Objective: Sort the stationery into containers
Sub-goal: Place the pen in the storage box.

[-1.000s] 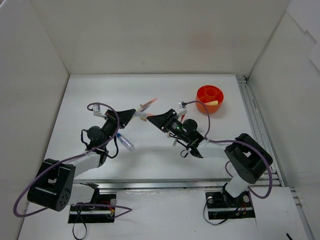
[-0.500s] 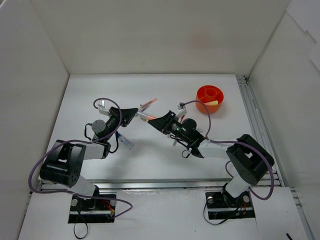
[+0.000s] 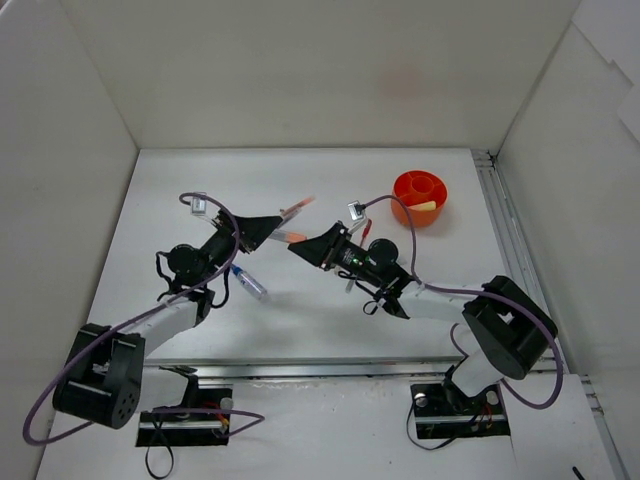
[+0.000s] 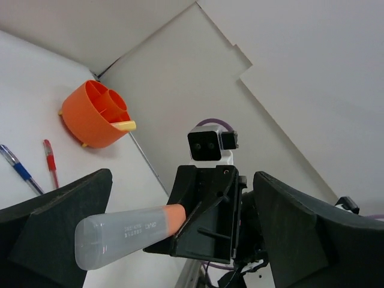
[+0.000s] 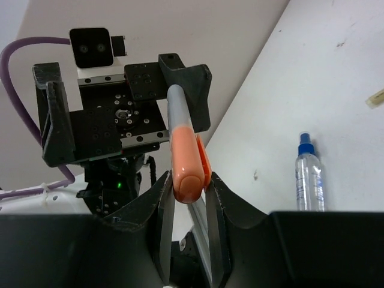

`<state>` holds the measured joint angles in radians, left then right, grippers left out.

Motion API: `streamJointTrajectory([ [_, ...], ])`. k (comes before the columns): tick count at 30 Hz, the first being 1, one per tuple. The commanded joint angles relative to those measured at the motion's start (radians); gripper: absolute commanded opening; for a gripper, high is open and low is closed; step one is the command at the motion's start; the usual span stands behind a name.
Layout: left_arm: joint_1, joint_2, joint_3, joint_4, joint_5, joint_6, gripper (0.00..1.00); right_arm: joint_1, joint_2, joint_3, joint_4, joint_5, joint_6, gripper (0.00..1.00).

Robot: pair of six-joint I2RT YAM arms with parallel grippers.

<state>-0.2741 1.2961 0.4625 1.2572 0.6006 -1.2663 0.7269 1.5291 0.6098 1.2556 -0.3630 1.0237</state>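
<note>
1. Jaws first: those of the left gripper (image 3: 272,226) stand wide apart, clear of the barrel on either side. Those of the right gripper (image 5: 191,187) are closed on the orange cap of the highlighter (image 5: 186,157) (both fingers press against it in the right wrist view).
2. That highlighter hangs above the table between the two grippers. Seen from overhead it is left of the orange pot (image 4: 90,126) and nearer the arm bases.
3. The step in hand looks like an arm-to-arm pass. By my reading the right arm alone now carries the highlighter.
4. The next move calls for the left arm to draw back along the barrel's line, so an open finger does not knock it. The right arm should then swing to the pot and drop the highlighter into a compartment, avoiding the yellowish stub (image 4: 125,125) lying over the rim.
5. The pot sits near the far right corner, close to the rail (image 3: 500,215) and the side wall (image 3: 580,150), so there is little room beyond it.
6. Open table lies on the pot's near-left side, apart from a red pen (image 4: 51,165) and a blue pen (image 4: 21,171).
7. The purple cable (image 3: 405,222) loops just beside the pot (a snag risk).
8. The blue-capped tube (image 5: 311,174) lies well apart from the pot.
</note>
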Motion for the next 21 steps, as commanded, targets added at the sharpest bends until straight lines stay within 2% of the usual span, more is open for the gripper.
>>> streamJointTrajectory([
  [1,0.000,-0.128,0.030,-0.023,0.005,0.126,0.99,-0.014,-0.049,0.051,0.462,-0.036,-0.010,0.00],
  [6,-0.030,-0.321,0.125,-0.566,-0.159,0.382,0.99,-0.035,-0.061,0.054,0.456,-0.063,0.009,0.00],
  [8,-0.043,-0.357,0.152,-0.716,-0.243,0.438,0.99,-0.037,-0.070,0.054,0.446,-0.068,0.003,0.00],
  [12,-0.043,-0.412,0.171,-0.870,-0.326,0.507,0.99,-0.053,-0.124,0.067,0.395,-0.080,-0.030,0.00],
  [15,-0.043,-0.423,0.200,-0.988,-0.380,0.528,0.99,-0.082,-0.194,0.073,0.273,-0.068,-0.076,0.00],
  [18,-0.043,-0.457,0.229,-1.097,-0.445,0.573,0.99,-0.122,-0.297,0.082,0.009,-0.005,-0.192,0.00],
  [19,-0.043,-0.472,0.235,-1.125,-0.467,0.582,0.99,-0.130,-0.329,0.082,-0.148,0.053,-0.262,0.00],
  [21,-0.043,-0.517,0.252,-1.194,-0.531,0.602,0.99,-0.144,-0.426,0.097,-0.302,0.122,-0.345,0.00],
])
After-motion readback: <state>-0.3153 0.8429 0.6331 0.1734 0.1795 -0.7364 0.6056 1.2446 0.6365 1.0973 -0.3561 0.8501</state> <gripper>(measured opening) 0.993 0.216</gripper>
